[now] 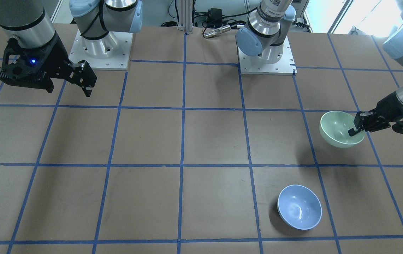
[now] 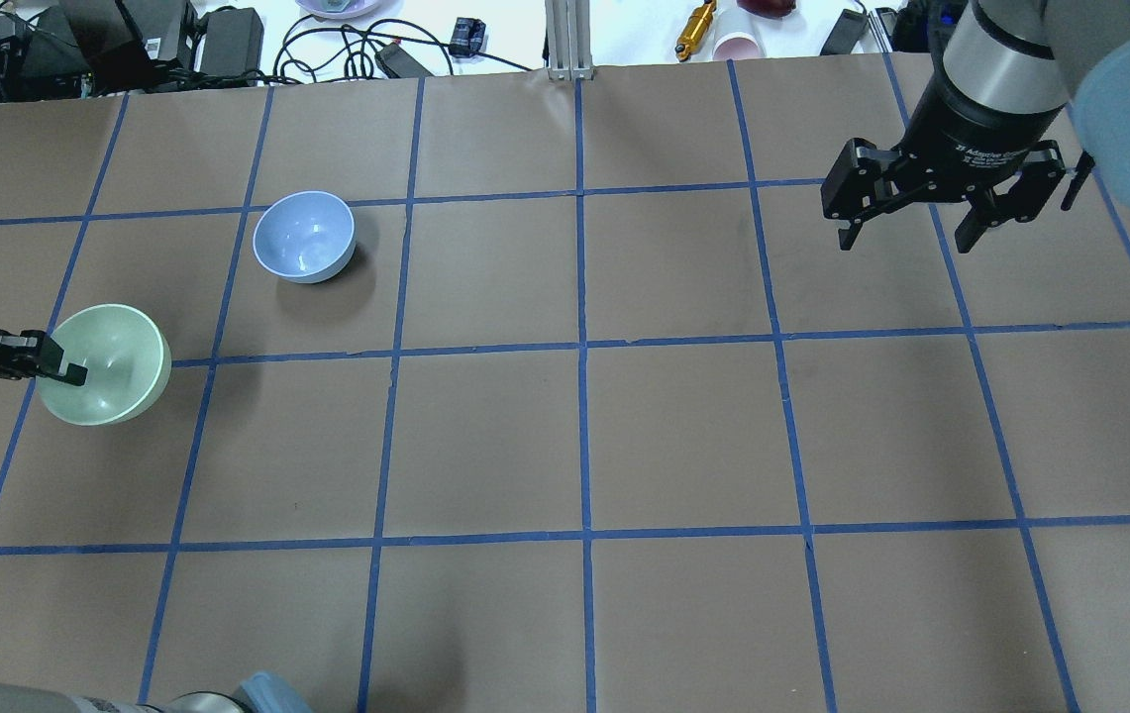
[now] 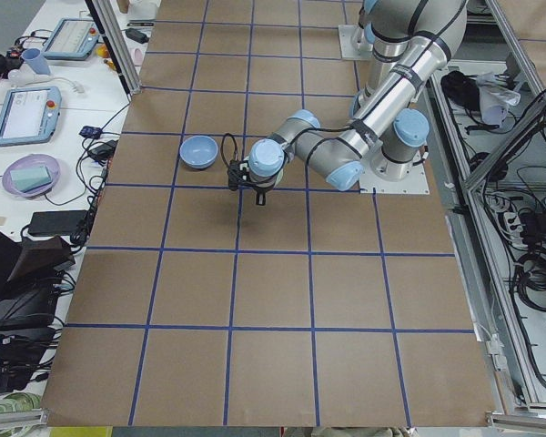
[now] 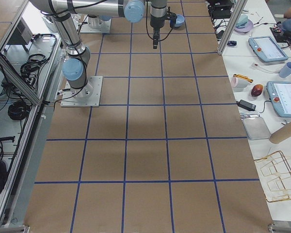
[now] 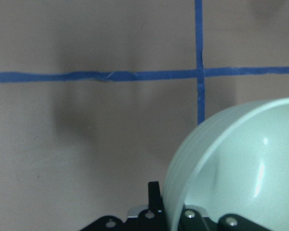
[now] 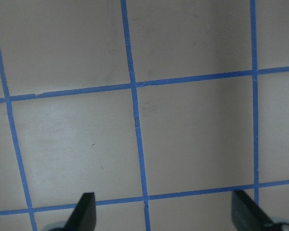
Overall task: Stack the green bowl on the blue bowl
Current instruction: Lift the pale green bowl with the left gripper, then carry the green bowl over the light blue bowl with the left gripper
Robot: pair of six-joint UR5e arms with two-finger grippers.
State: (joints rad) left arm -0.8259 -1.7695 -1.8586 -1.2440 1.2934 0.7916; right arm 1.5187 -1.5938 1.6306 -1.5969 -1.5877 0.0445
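My left hand [image 1: 358,129] pinches the rim of the green bowl [image 1: 339,127], one finger inside; from the front the outer finger is hidden behind the wall. The bowl hangs tilted and empty. The blue bowl [image 1: 299,207] sits upright on the taped counter [image 1: 208,141], near but apart, also empty. My right hand [image 2: 906,241] hovers wide open, well apart from both bowls.

You have bright, even light; soft shadows sit beside the green bowl [image 1: 335,126] and blue bowl [image 1: 299,207], and your left wrist view is blurred
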